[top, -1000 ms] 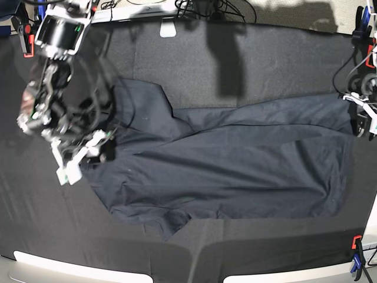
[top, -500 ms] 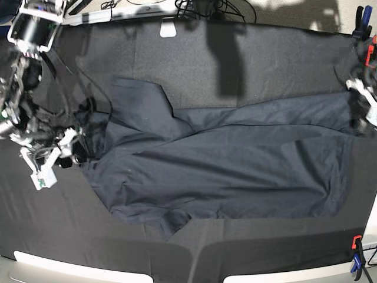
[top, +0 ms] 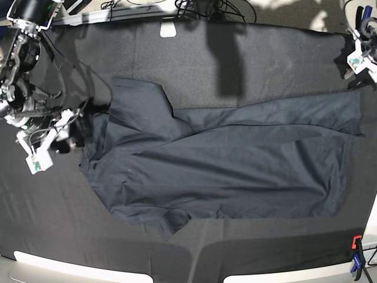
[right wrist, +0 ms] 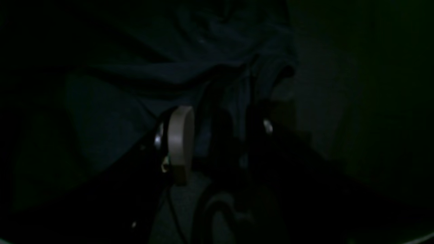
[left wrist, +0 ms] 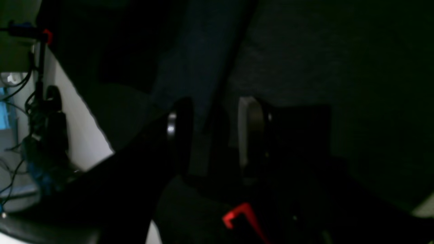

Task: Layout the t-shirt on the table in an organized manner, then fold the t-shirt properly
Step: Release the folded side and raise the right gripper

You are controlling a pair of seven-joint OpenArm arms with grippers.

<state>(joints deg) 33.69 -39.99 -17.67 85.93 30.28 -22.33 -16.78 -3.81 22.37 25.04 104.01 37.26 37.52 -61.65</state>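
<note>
T-shirt (top: pixel 224 165) flat on table (top: pixel 265 59); wrist views murky; both tools released: left (left wrist: pixel 213 135), right (right wrist: pixel 220 142).

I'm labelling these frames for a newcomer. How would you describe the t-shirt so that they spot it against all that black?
Start from the table, draped in matte black cloth across the base view. Spread over its middle lies the t-shirt, with one sleeve angled toward the far left. Unlike the table's flat matte covering, it is navy-tinged, faintly shiny and has hemmed edges.
</note>
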